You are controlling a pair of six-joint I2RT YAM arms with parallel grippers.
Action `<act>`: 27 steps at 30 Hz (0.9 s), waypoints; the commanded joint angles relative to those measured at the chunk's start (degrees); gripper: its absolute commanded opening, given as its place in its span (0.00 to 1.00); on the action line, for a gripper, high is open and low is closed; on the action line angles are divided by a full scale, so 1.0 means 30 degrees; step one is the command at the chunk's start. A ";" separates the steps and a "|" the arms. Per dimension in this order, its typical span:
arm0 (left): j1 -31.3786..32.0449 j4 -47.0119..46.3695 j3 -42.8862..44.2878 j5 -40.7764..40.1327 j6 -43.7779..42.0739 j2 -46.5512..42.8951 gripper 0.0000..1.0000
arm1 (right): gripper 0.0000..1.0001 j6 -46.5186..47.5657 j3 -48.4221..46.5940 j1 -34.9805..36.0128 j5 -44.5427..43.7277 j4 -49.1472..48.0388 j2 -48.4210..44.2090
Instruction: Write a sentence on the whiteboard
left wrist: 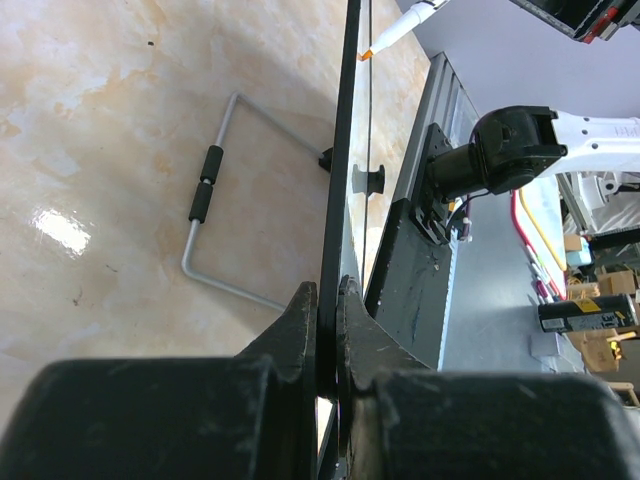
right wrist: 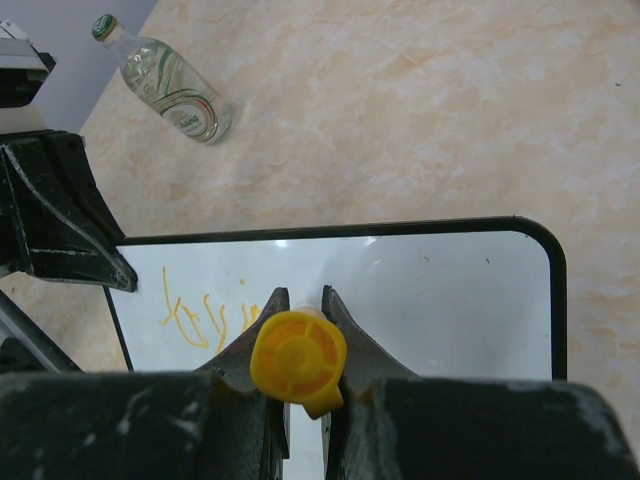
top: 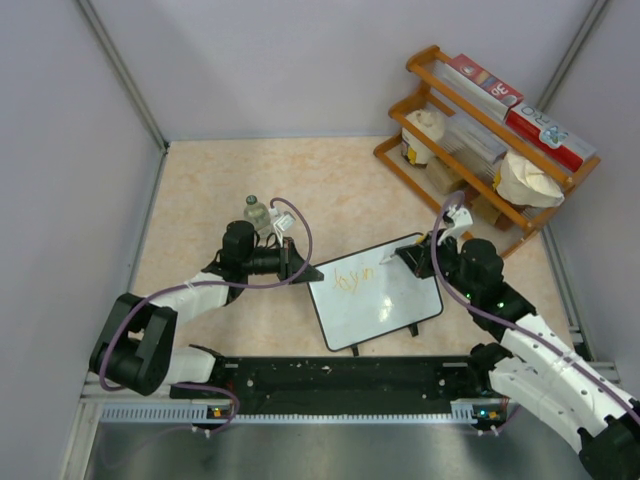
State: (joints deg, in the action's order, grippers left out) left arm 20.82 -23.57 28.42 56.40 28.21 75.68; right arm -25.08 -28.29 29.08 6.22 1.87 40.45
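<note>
The whiteboard [top: 388, 305] lies slanted on the table between the two arms. Its black frame runs edge-on in the left wrist view [left wrist: 345, 150]. My left gripper [top: 308, 272] is shut on the board's left edge [left wrist: 327, 300]. The sentence [top: 352, 281] is a short run of orange strokes near the board's upper left [right wrist: 200, 315]. My right gripper [top: 400, 257] is shut on a marker with a yellow end [right wrist: 298, 362], jaws [right wrist: 300, 295] over the board just right of the writing. The marker's orange tip [left wrist: 368, 53] hovers close to the board face.
A clear bottle [top: 258, 212] lies behind the left arm [right wrist: 170, 78]. A wooden shelf [top: 480, 130] with boxes and bags stands at the back right. A bent wire stand [left wrist: 205, 195] rests on the table behind the board. A black rail [top: 350, 378] lines the near edge.
</note>
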 commanded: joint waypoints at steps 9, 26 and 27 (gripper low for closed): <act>-0.0055 0.1119 -0.0539 -0.2482 -0.2576 0.0672 0.00 | 0.00 0.0186 0.0379 -0.0172 -0.1807 0.0400 -0.0737; -0.0055 0.1090 -0.0510 -0.2483 -0.2547 0.0701 0.00 | 0.00 -0.0048 -0.0119 -0.0172 -0.2131 0.0405 -0.1968; -0.0055 0.1090 -0.0539 -0.2482 -0.2547 0.0701 0.00 | 0.00 -0.0135 -0.0265 -0.0201 -0.1696 0.0344 -0.1939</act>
State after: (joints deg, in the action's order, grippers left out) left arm 20.78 -23.94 28.42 56.60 28.38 75.92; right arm -25.12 -27.62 29.08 0.25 4.54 36.01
